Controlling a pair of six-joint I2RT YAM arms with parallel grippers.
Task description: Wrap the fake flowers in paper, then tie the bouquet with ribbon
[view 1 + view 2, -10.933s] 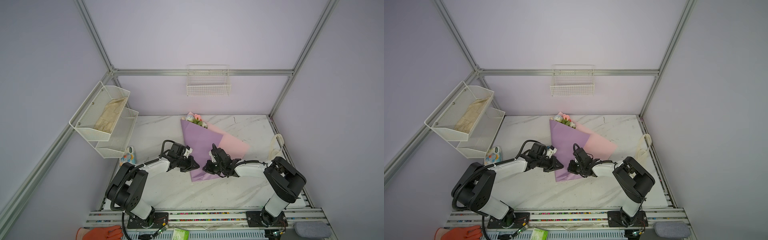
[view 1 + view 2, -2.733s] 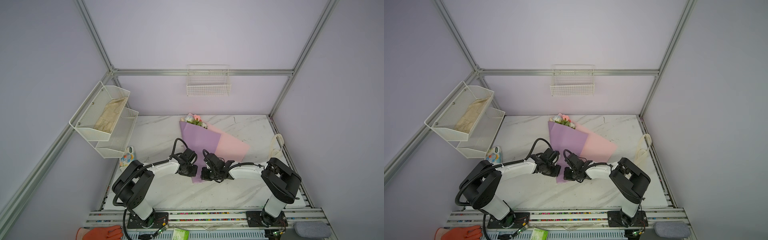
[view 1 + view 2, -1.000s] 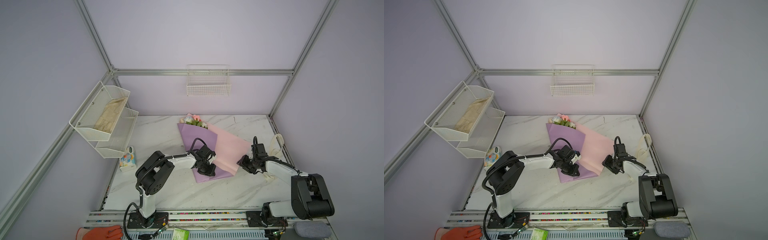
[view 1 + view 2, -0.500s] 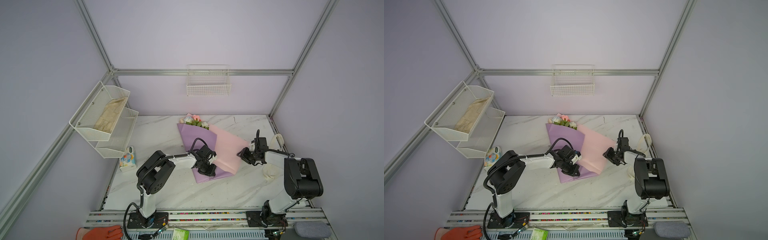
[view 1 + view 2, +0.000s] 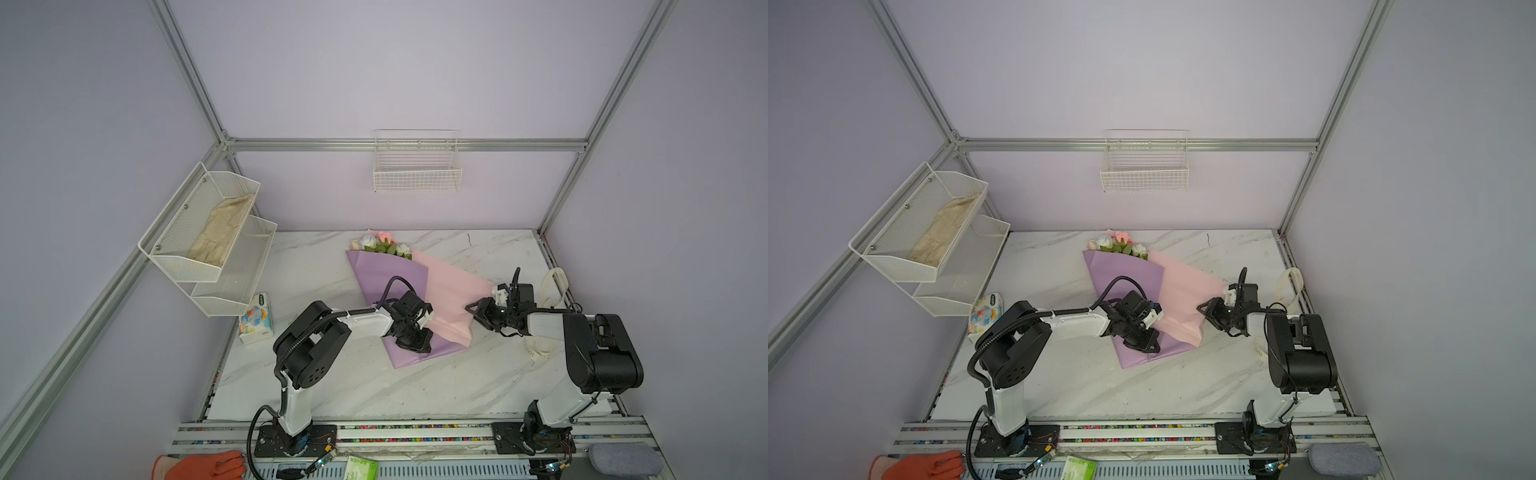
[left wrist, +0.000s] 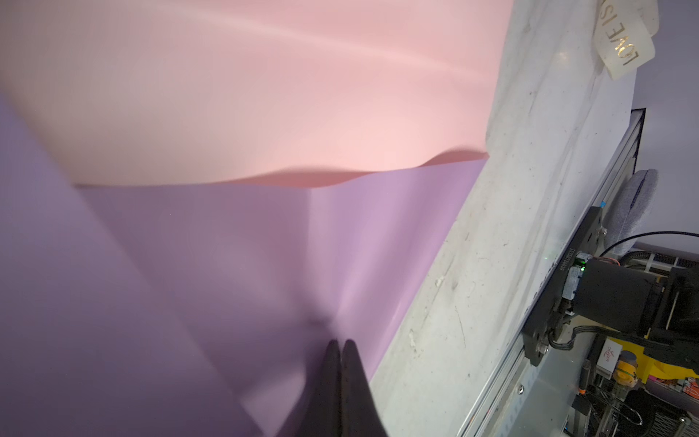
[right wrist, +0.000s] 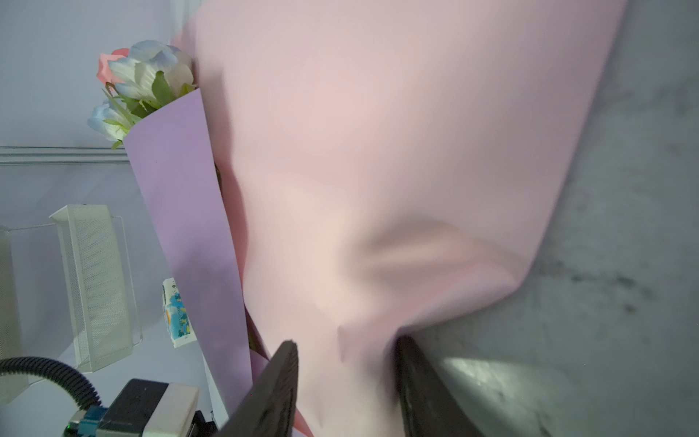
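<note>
The bouquet of fake flowers (image 5: 382, 246) lies on the marble table with its heads at the back, sheathed in lilac paper (image 5: 388, 276) and pink paper (image 5: 449, 299). In the right wrist view the blue, white and pink blooms (image 7: 145, 75) stick out of the lilac fold. My left gripper (image 5: 417, 347) is shut, and its tips (image 6: 339, 342) press on the lilac paper near its front edge. My right gripper (image 5: 472, 310) stands open at the pink sheet's right corner, with the bulged pink paper (image 7: 378, 170) between its fingers (image 7: 280, 378). The stems are hidden.
A cream ribbon (image 5: 555, 286) with printed letters lies by the table's right edge behind the right arm. A tissue pack (image 5: 256, 318) sits at the left edge under white mesh shelves (image 5: 199, 241). A wire basket (image 5: 417, 166) hangs on the back wall.
My right gripper has moved right from beside the left gripper to the pink paper's right corner, and the right arm has swung round. The left gripper has closed on the lilac paper.
</note>
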